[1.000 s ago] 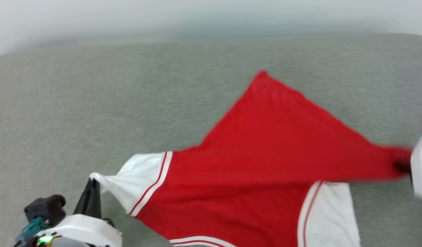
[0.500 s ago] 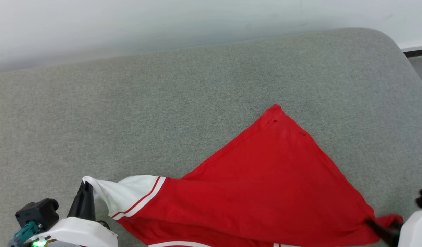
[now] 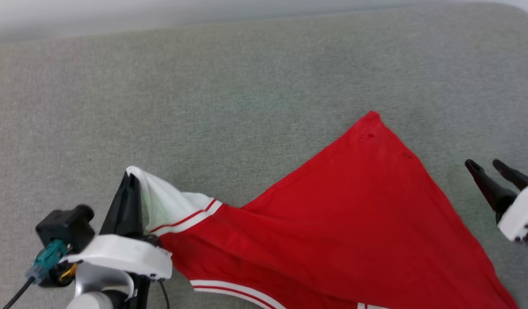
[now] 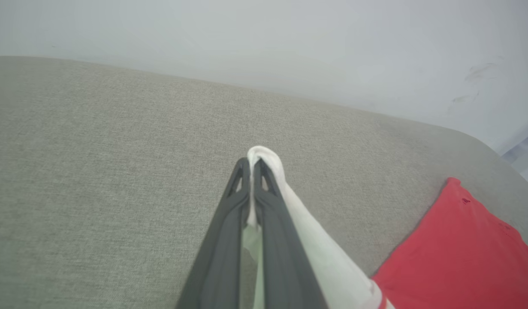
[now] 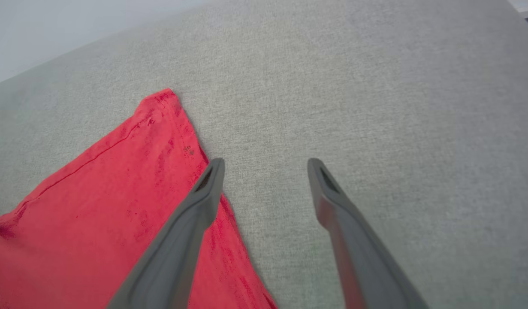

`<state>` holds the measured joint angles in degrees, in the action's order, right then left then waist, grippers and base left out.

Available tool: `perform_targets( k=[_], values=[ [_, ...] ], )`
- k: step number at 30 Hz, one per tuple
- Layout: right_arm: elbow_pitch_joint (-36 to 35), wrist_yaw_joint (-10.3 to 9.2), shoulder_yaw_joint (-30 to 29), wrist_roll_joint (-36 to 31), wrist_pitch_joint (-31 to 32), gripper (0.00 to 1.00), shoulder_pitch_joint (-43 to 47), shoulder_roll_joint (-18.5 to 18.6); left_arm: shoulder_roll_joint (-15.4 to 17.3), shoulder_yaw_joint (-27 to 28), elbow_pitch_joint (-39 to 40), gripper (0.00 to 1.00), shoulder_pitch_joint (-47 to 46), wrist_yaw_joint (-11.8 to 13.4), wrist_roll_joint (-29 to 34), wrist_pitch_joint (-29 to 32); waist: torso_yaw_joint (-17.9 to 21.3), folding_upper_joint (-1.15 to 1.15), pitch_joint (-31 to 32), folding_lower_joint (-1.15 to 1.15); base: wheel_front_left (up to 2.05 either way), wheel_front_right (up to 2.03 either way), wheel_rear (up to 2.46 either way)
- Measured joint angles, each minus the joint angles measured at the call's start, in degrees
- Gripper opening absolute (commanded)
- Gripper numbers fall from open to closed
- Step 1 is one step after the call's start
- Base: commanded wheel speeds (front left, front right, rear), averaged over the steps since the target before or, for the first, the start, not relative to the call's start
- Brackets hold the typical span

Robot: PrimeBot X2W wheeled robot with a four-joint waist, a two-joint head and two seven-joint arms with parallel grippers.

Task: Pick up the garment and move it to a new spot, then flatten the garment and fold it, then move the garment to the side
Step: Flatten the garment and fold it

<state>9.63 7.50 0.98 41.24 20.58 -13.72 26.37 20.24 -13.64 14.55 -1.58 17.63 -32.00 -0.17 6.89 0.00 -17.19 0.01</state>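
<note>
Near the couch's point(image 3: 246, 86) front edge, the shirt point(image 3: 354, 214) is pinched by the left gripper point(image 3: 128, 177) alone, the right gripper point(image 3: 482, 163) gaping empty, so bunching may be caused.

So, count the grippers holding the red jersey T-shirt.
1. The left gripper, lower left, is shut on the white sleeve of the red jersey T-shirt; the right gripper stands open beside its edge, holding nothing.

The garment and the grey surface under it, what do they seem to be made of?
The garment: probably a thin knit fabric, matte; it drapes softly and bunches where the left end effector pinches it. The surface: seems a woven upholstery cloth, grey-green and matte, with a fine heathered grain; what lies beneath cannot be told.
</note>
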Motion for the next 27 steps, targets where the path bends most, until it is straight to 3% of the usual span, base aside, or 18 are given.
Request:
perform_targets(
  k=[5,9,21,22,23,27],
  values=[
    [1.4,0.0,6.2,2.1,10.7,1.0,-9.1,3.9,-0.9,-2.0,1.2,0.0,-4.0,-0.5,1.7,-0.5,-2.3,0.0,-3.2,0.0,0.0,0.0,0.0],
    [3.8,0.0,11.0,2.9,18.6,1.0,-15.3,5.0,-2.1,-3.9,1.4,0.0,-6.2,-1.0,2.6,-0.9,-4.5,0.0,-5.3,0.0,0.0,0.0,0.0],
    [13.2,0.0,21.1,3.7,29.5,1.0,-28.7,5.5,-4.7,-6.5,-2.1,0.0,-10.7,-3.5,2.5,-3.7,-10.2,0.0,-9.1,0.0,0.0,0.0,0.0],
    [13.4,-0.02,21.7,4.0,29.9,0.39,-28.9,5.7,-4.9,-6.5,-2.5,0.0,-10.7,-3.5,2.4,-3.9,-10.4,0.0,-9.1,0.0,0.0,0.0,0.0],
    [13.7,-0.11,22.1,4.3,30.0,0.0,-29.1,5.9,-5.0,-6.6,-2.8,0.0,-10.7,-3.7,2.3,-4.1,-10.6,0.0,-9.0,0.0,0.0,0.0,0.0],
    [14.9,-0.09,24.0,5.2,29.0,0.0,-29.4,5.8,-5.5,-6.8,-4.0,0.0,-10.7,-4.1,1.8,-4.7,-11.0,0.0,-8.1,0.0,0.0,0.0,0.0]
  ],
)
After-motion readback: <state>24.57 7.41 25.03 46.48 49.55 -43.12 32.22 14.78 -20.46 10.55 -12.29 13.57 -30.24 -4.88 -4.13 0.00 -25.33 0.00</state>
